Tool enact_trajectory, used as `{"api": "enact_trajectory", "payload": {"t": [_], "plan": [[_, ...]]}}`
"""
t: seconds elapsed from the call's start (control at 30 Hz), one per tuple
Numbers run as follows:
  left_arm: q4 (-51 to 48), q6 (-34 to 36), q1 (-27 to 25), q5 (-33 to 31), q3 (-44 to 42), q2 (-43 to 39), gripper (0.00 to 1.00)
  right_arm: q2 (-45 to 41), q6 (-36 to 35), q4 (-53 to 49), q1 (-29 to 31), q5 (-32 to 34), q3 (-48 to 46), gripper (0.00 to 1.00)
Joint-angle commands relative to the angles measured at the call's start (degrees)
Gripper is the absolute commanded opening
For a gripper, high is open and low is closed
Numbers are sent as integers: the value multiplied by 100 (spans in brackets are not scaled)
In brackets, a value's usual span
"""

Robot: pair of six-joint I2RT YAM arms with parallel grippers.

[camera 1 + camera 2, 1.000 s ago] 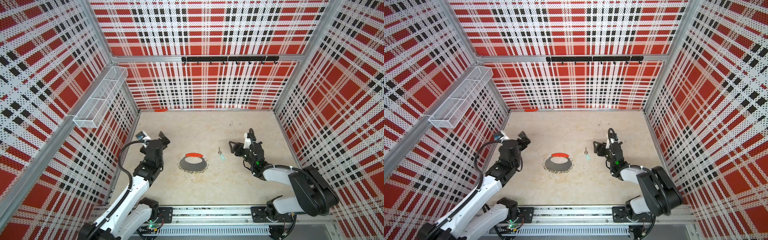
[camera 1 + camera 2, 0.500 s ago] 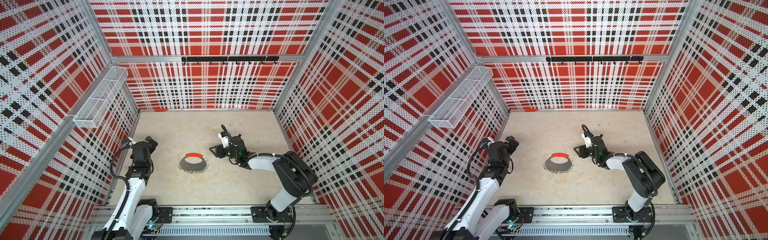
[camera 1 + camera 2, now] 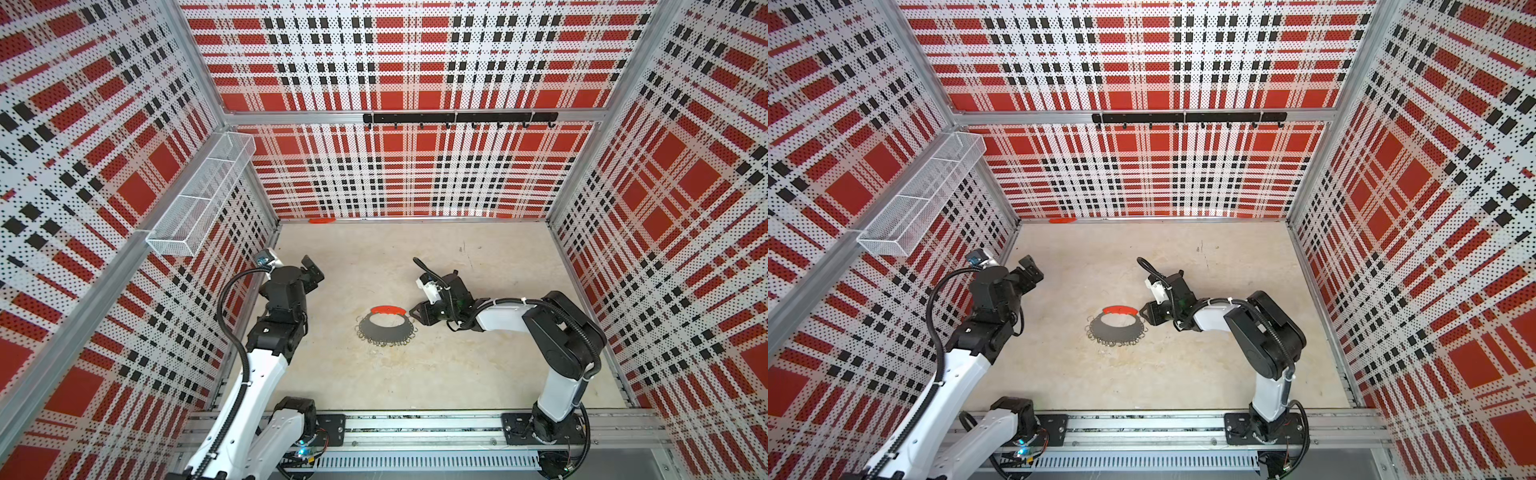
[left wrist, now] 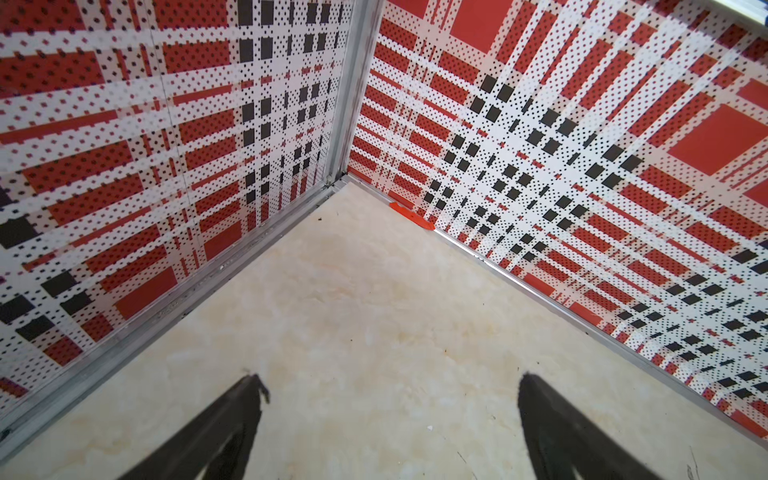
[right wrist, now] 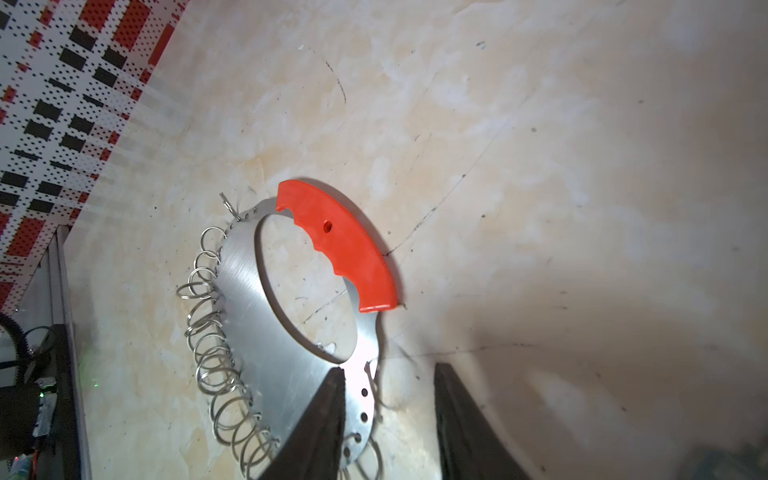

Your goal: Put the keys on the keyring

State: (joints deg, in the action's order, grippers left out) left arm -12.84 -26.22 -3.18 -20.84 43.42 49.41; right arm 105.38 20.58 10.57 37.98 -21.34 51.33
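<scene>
The keyring [image 3: 386, 328] lies flat on the bench [image 3: 374, 382] near its middle in both top views, with its red grip [image 5: 336, 245] toward the back wall and wire loops [image 5: 208, 291] fringing the rest of its rim. The right gripper [image 3: 417, 314] sits low at the keyring's right edge. In the right wrist view its jaws stand partly apart: one finger [image 5: 328, 415] lies over the metal plate, while the other is over bare bench just outside. The drilled rim is between them, and nothing is clamped. The left gripper [image 3: 312, 272] hangs over the left side of the bench, well apart from the keyring, pointing toward the rear left corner. In the left wrist view its fingers [image 4: 245, 407] are spread wide with only bare bench between them. The key cannot be made out in any view, and it cannot be told whether the right arm hides it.
</scene>
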Motion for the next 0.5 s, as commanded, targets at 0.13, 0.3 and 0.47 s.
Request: {"api": "enact_trajectory", "payload": {"t": [0.13,0.3,0.47], "plan": [[115,403,240,744,-297,174,98,320,-380,-541,152,306,254,30],[80,477,189,326,-376,87,98,354,-452,-652,179,280,322,25],[65,477,63,59,-396,69,98,190,-512,-696,228,403,294,16]]}}
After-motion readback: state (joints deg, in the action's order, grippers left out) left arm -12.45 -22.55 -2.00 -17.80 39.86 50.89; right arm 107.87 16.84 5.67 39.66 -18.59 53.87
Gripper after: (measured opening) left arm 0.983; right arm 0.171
